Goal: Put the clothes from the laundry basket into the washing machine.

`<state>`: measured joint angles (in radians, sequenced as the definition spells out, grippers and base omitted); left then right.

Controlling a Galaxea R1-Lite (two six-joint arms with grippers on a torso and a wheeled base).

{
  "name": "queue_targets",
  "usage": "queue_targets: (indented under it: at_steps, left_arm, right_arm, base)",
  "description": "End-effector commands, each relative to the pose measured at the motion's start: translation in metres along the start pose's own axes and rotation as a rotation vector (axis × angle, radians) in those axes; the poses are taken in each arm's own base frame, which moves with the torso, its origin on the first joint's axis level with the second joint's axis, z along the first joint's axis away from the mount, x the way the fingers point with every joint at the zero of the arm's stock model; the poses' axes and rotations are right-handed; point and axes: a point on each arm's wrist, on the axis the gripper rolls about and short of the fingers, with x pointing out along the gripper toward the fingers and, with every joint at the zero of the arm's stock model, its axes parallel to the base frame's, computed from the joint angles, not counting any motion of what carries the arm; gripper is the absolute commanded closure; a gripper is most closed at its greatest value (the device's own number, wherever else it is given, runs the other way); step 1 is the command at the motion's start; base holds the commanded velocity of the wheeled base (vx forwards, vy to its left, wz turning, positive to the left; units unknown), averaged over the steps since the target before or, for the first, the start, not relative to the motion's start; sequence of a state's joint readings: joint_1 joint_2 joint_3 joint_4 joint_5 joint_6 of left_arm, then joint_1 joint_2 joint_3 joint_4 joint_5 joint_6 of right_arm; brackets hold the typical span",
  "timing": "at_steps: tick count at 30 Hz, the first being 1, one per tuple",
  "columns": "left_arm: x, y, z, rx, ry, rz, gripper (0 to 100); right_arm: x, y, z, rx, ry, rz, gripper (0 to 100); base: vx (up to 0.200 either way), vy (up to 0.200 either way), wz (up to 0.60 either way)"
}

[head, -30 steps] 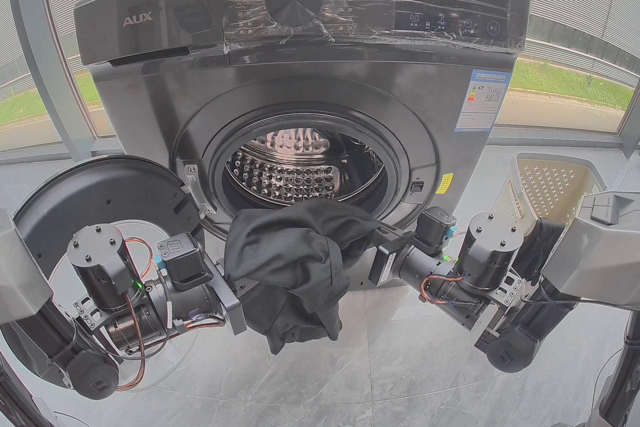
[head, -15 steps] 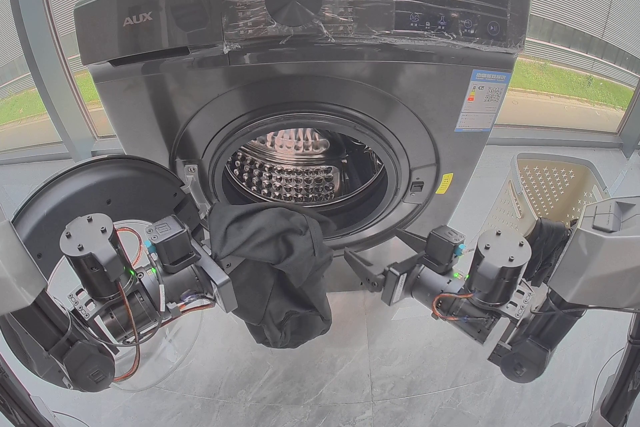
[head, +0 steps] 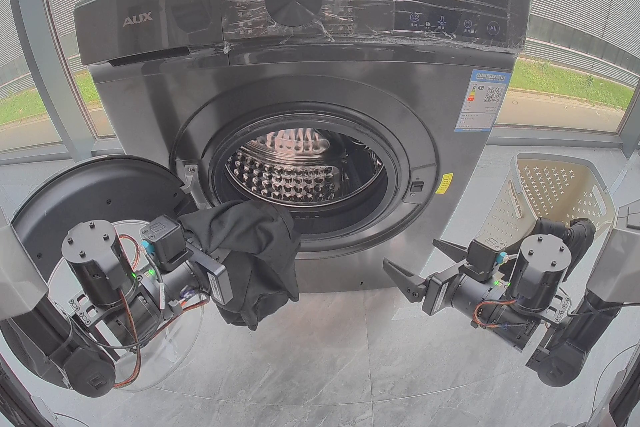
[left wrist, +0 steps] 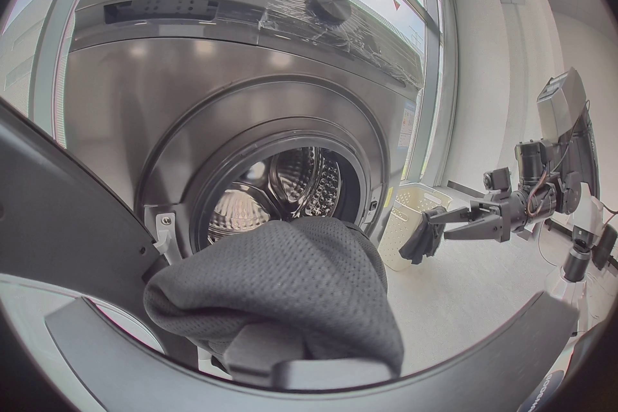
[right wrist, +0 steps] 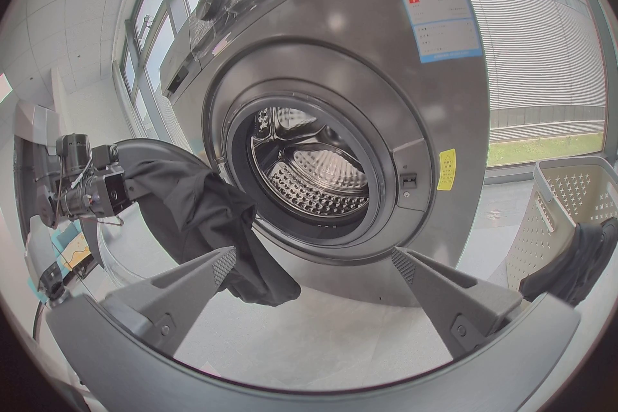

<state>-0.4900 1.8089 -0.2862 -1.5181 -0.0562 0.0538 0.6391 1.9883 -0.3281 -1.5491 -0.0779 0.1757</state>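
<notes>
Your left gripper [head: 225, 278] is clamped on the black garment [head: 257, 248], which hangs at the lower-left rim of the washing machine [head: 373, 81] opening, beside the open door [head: 100, 195]. Right gripper [head: 412, 255]: fingers apart, over open floor [head: 347, 355] near the laundry basket [head: 553, 181].

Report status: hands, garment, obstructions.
Left hand shut on black garment, hanging just outside washing machine. Right hand open, empty. Door open, path clear.
</notes>
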Motion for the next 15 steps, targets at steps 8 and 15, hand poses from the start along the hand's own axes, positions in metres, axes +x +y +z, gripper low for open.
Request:
queue_targets:
  at_steps: [8,15]
  left_arm:
    - [-0.007,-0.008,-0.007,0.014,0.041,-0.024,100]
    - [-0.021,-0.004,0.005,0.095,0.005,0.066,100]
  right_arm:
    - [-0.003,-0.001,0.007,0.006,-0.024,-0.002,0]
    - [-0.004,-0.001,0.007,0.006,-0.024,-0.002,0]
  base:
    - [0.000,0.000,0.00]
    - [0.000,0.000,0.00]
